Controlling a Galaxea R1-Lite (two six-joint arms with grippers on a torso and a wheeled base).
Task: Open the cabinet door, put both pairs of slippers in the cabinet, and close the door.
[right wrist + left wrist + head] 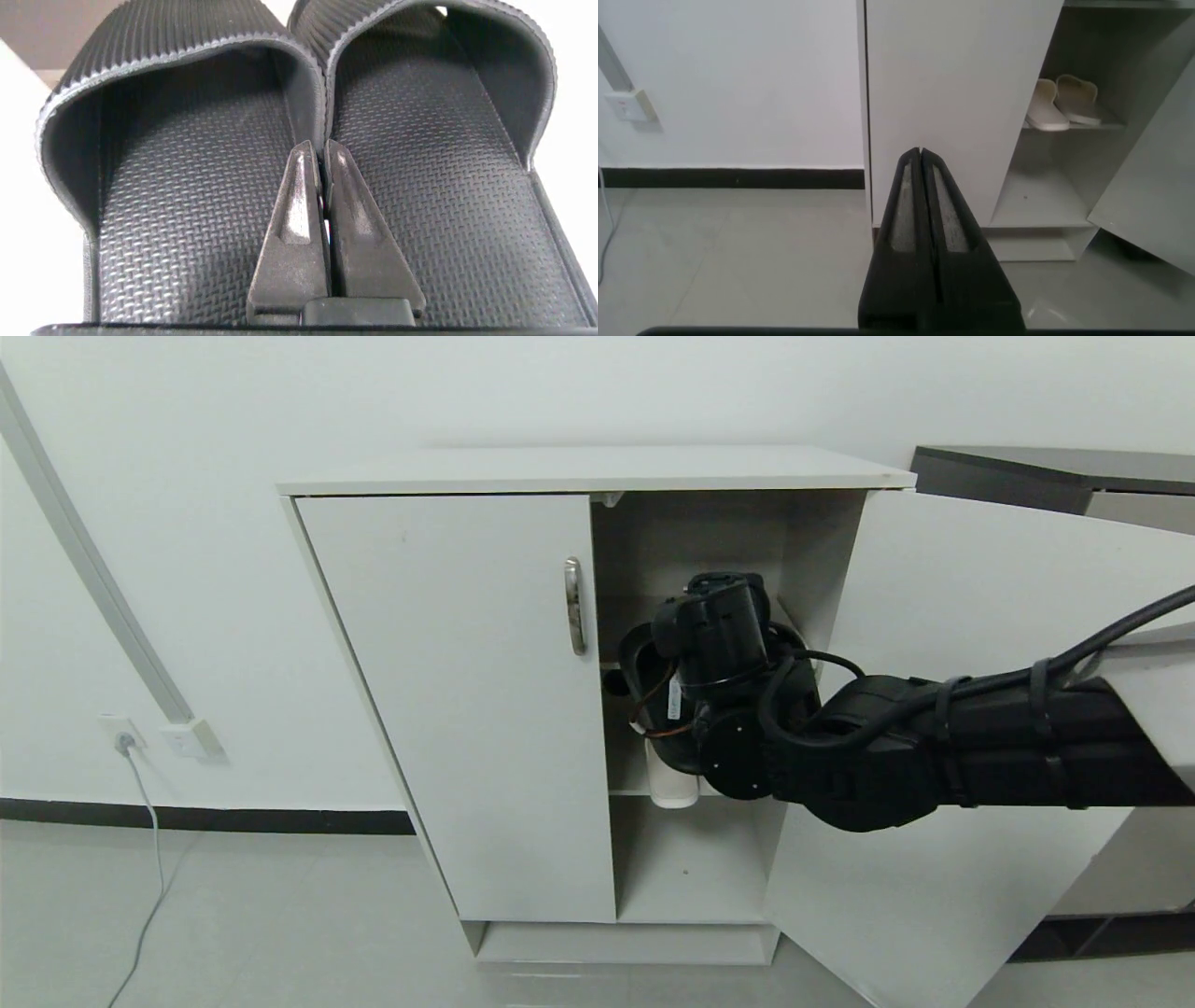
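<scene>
White wall (187, 523) and grey floor (280, 915) frame the head view. One cabinet (597, 469) stands at centre. Its left door (457, 709) is closed, and its right door (934, 896) stands out toward three o'clock, cut off by the frame. The right arm (934, 756) is inside the opening, its wrist hiding most of the black slippers (638, 665). A white shape at six o'clock of the wrist is hard to identify. Two sockets sit at nine o'clock of the cabinet.

Left wrist view: the left gripper (921, 163) hangs outside the cabinet, jaws pressed flat together. Two white slippers (1064, 101) lie side by side on a shelf (1069, 126).

Right wrist view: the right gripper (324, 154), jaws narrow, pinches the touching inner walls of the two black slippers, both cut off at the edges.
</scene>
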